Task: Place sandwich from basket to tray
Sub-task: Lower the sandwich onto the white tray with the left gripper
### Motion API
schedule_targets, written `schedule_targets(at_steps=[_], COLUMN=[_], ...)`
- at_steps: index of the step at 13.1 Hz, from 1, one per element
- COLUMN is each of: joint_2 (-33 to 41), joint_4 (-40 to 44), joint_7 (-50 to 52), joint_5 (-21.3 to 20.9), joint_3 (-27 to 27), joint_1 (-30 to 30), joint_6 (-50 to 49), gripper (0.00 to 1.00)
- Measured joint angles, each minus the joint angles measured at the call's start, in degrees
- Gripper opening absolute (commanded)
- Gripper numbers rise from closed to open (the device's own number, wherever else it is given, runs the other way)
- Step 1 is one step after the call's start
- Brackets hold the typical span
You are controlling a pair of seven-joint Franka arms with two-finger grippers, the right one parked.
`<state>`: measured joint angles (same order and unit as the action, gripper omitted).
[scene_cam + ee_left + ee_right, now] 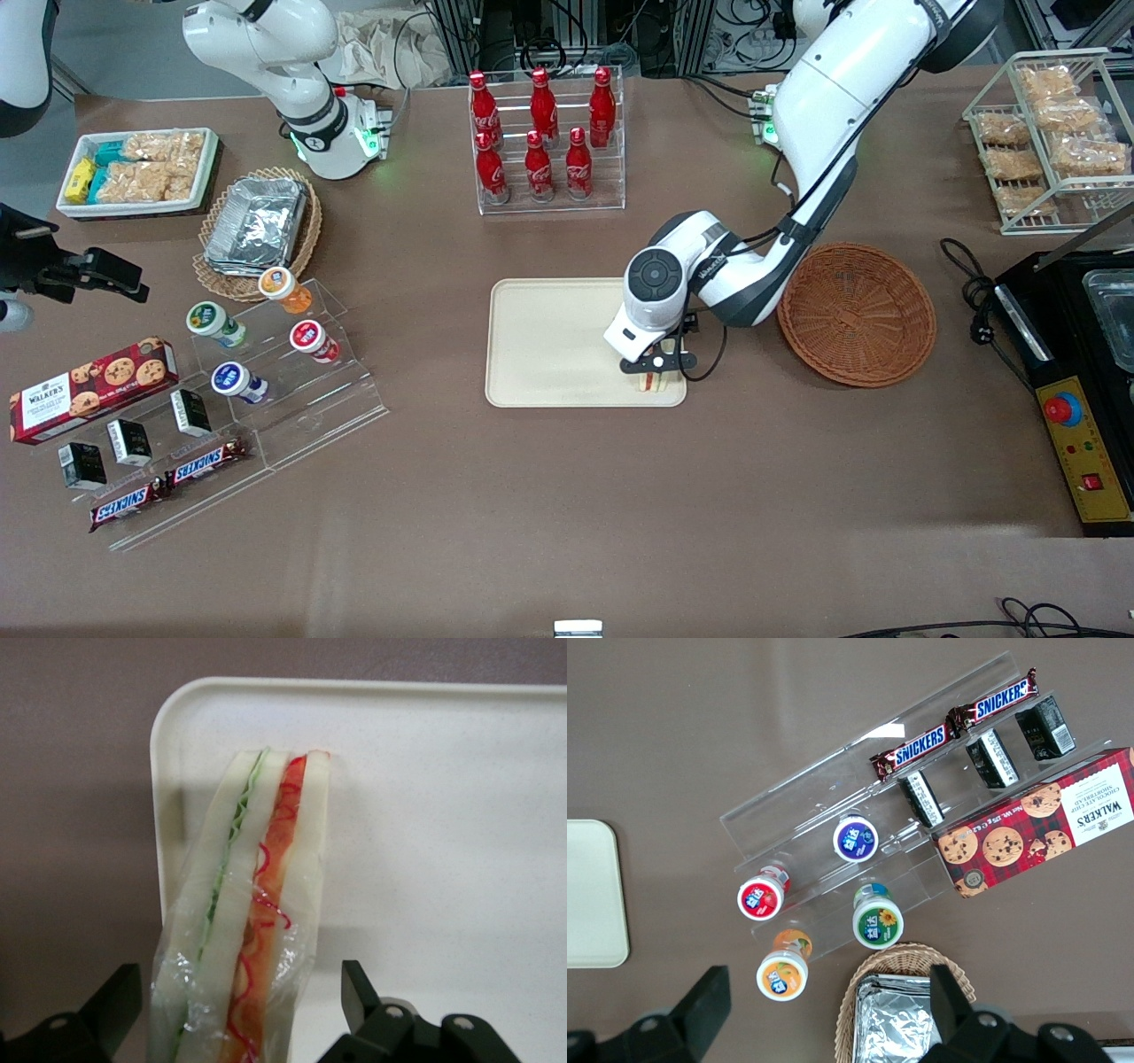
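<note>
Now, in the front view, the left arm reaches down over the tray [549,346], and its gripper [657,365] hangs low above the tray's corner that is nearer to the front camera and toward the working arm's end of the table. The sandwich [656,383] is on the tray at this corner, directly under the gripper; only a small pale part with a red stripe shows below the black fingers. The basket [857,315] stands on the table just beside the tray, toward the working arm's end, and the arm's elbow passes over its rim. A clear rack of red bottles [545,142] stands farther from the camera than the tray. A lighter wicker basket with foil containers [257,226] lies toward the parked arm's end.

In the left wrist view, the sandwich [257,904] stands on its edge on the tray [443,815], close to the tray's rounded corner, with its green and orange-red filling stripes facing the camera and the clear wrap shining around it. The gripper [237,979] is spread wide, one black finger on each side of the sandwich. One of the fingers [359,992] is clearly apart from the wrap; the other is just beside it, and I cannot tell if it touches.

In the right wrist view, only two rounded corners of the tray [594,895] show on the brown table, well apart from a clear stepped stand with small round cups [855,840].
</note>
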<state>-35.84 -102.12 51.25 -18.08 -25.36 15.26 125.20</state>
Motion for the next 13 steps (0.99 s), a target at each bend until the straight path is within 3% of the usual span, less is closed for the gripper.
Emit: schedule_targets(at_steps=[9,13], joint_2=[1.61,5.48], joint_4=[3.33,10.39], joint_7=[0.13,0.18], joint_5=[0.05,4.6], joint_3=[-0.01,-0.01], joint_1=[-0.15,-0.56], joint_6=[-4.36,-14.13], gripper=[1.0,1.0])
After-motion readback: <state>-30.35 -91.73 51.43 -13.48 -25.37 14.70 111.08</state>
